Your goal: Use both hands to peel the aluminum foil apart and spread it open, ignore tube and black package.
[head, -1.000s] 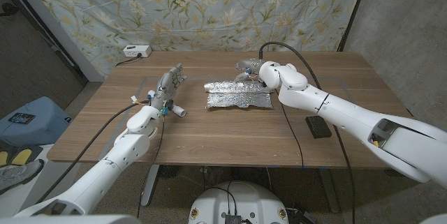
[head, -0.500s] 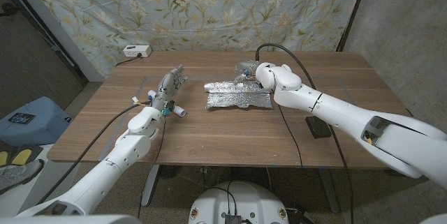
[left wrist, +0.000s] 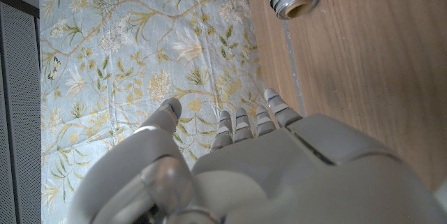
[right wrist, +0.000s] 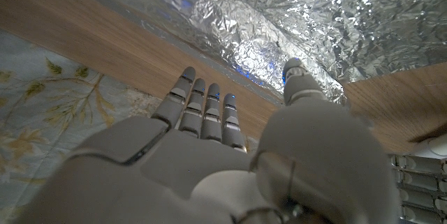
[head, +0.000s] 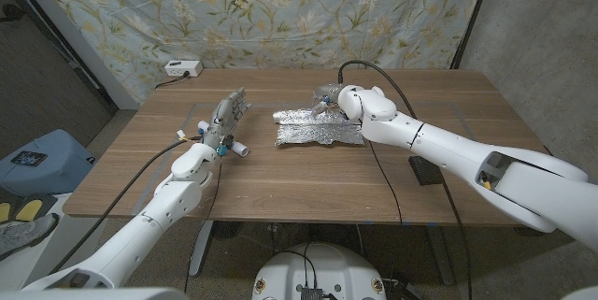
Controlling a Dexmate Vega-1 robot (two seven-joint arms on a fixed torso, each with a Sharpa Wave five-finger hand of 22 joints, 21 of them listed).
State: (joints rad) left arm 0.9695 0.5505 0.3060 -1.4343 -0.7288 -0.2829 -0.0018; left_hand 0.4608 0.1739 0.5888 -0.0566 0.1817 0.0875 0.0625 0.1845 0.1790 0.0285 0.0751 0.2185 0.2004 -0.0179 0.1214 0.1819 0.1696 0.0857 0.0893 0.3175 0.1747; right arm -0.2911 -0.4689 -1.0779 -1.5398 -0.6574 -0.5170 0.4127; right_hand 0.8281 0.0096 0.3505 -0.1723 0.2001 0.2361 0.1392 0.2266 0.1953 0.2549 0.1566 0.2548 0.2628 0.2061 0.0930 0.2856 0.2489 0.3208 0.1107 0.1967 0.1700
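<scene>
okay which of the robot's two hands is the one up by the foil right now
The right hand: it hovers at the far edge of the aluminum foil, fingers open. The left hand stands well off to the foil's side, beside the small tube.

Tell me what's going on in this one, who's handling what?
A two-armed robot stands at a wooden table with crumpled aluminum foil lying near the middle. Its right hand is at the foil's far edge, fingers extended over it in the wrist view; an actual grip cannot be made out. The left hand is raised and open, off to the side, holding nothing, with a small tube beside it. A black package lies untouched under the right arm.
</scene>
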